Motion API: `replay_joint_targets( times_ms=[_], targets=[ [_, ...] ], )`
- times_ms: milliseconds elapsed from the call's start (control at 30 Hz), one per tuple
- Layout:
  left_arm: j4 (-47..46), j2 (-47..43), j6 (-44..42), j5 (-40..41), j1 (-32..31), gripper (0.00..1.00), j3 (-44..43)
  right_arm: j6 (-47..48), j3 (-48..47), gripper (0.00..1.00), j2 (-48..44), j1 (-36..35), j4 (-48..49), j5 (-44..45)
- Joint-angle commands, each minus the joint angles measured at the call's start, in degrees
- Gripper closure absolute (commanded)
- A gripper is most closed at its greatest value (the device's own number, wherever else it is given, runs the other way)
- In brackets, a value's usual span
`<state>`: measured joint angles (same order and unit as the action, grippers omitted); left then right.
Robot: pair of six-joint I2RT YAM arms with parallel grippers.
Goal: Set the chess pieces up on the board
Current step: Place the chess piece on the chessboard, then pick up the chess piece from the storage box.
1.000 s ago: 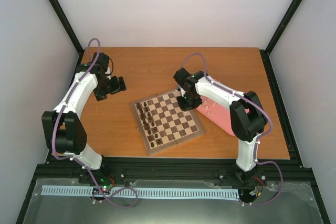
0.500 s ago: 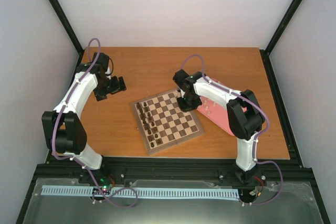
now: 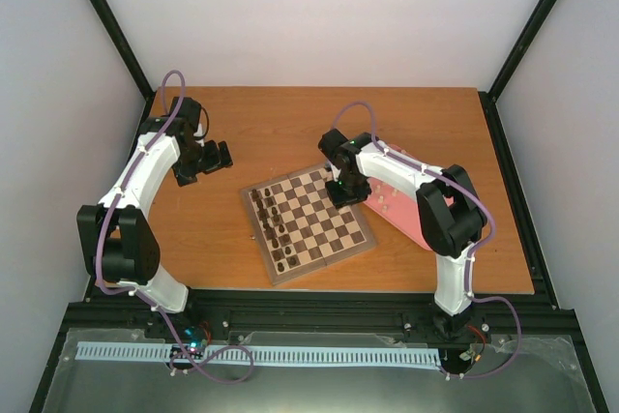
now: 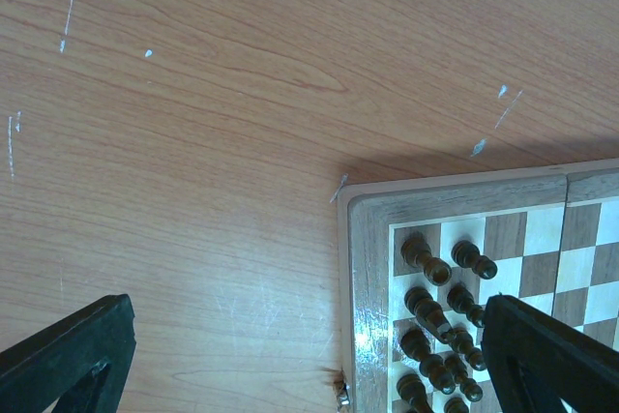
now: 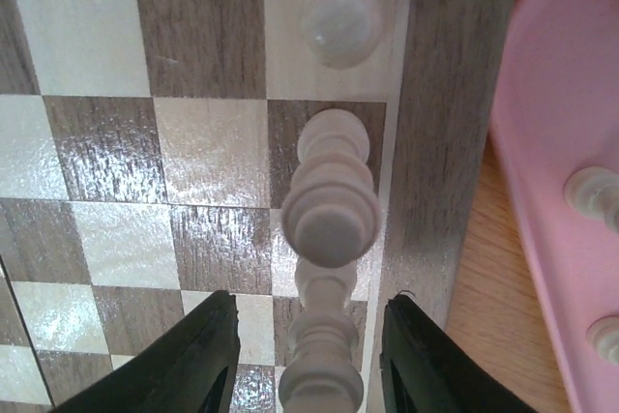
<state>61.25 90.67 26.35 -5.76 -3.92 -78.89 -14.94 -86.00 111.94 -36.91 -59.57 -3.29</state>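
The left end effector [image 3: 218, 157] hangs over the bare counter [image 3: 290, 128] at about 10 o'clock from the board [image 3: 309, 222], apart from it. In its wrist view the fingers [image 4: 68, 355] are spread wide with nothing between them. Dark brown pieces [image 3: 273, 224] stand in two rows along the board's 9 o'clock side.

The right end effector [image 3: 341, 191] sits low over the board's edge at about 2 o'clock. Its jaws are parted, and a cream chess piece [image 5: 319, 379] stands upright between them with a gap on each side, so nothing is gripped. Toward 12 o'clock in the right wrist view, a taller cream piece [image 5: 331, 210] and a cream pawn [image 5: 340, 21] stand in the same edge file.

The pink tray [image 3: 411, 215] lies just beside the board at 3 o'clock, with loose cream pieces [image 5: 595, 191] on it.
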Motion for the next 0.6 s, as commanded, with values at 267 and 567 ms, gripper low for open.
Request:
replay_joint_targets(
  times_ms=[267,567],
  targets=[
    [-0.7,-0.4,-0.7,0.2,-0.4,0.00,0.4,2.8,-3.5,0.32,-7.9,-0.6,-5.5,-1.0],
    [-0.3,-1.2,-0.5,-0.5,-0.3,0.00,-0.1,3.1,-10.2,0.17,-10.2,4.1,-8.1,2.8]
  ],
)
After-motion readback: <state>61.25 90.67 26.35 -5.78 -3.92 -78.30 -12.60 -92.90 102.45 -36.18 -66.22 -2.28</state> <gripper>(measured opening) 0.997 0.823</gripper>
